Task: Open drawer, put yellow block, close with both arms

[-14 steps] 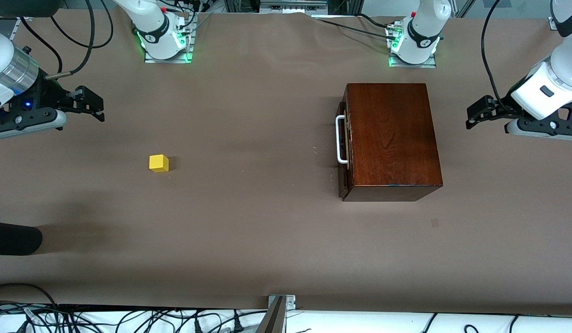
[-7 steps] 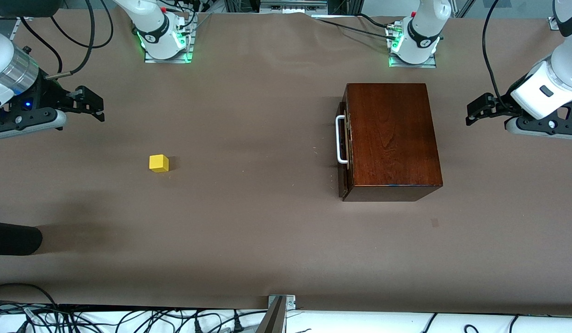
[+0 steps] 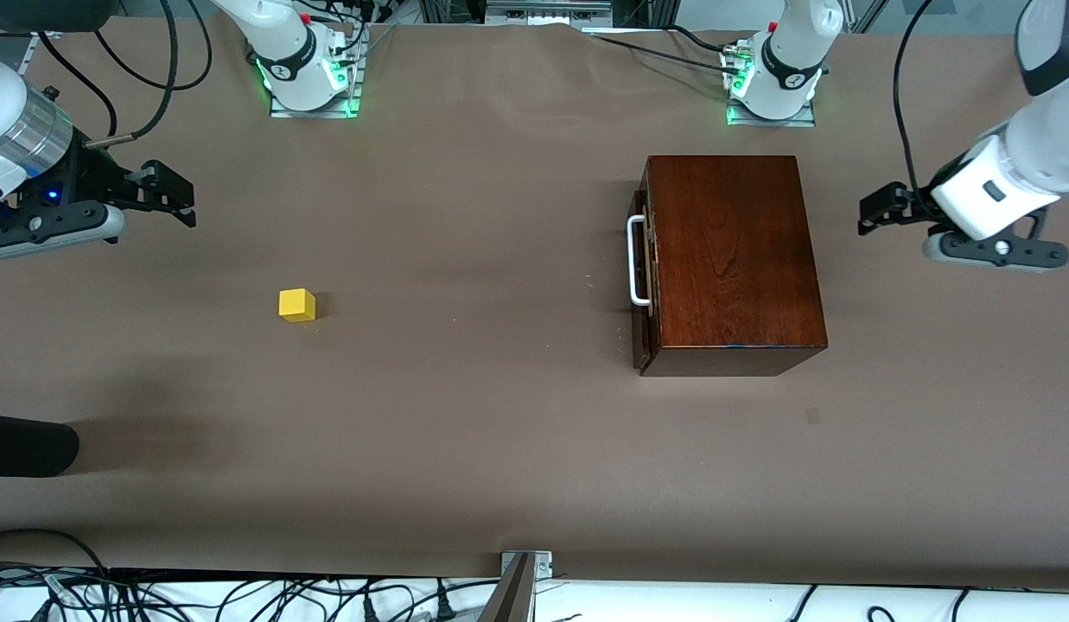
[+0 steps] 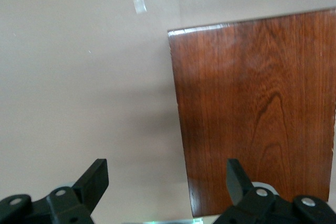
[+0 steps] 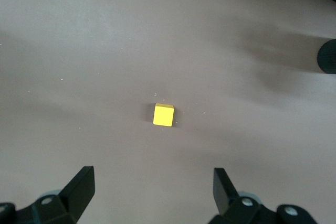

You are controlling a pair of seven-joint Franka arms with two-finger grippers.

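The dark mahogany box [image 3: 731, 259] stands toward the left arm's end of the table, its drawer shut, with the white bar handle [image 3: 636, 260] on the side facing the right arm's end. The box top also shows in the left wrist view [image 4: 257, 108]. The yellow block [image 3: 296, 305] lies on the table toward the right arm's end; it shows in the right wrist view [image 5: 163, 115]. My left gripper [image 3: 871, 212] is open and empty in the air beside the box, at the left arm's end of the table. My right gripper [image 3: 175, 197] is open and empty above the table at the right arm's end.
Brown paper covers the table [image 3: 465, 415]. Both arm bases [image 3: 305, 73] [image 3: 772, 82] stand along the table edge farthest from the camera. A black rounded object [image 3: 24, 445] lies at the table edge at the right arm's end. Cables lie along the edge nearest the camera.
My left gripper has moved a little toward the box and turned slightly. The right arm, the block and the box have not moved.
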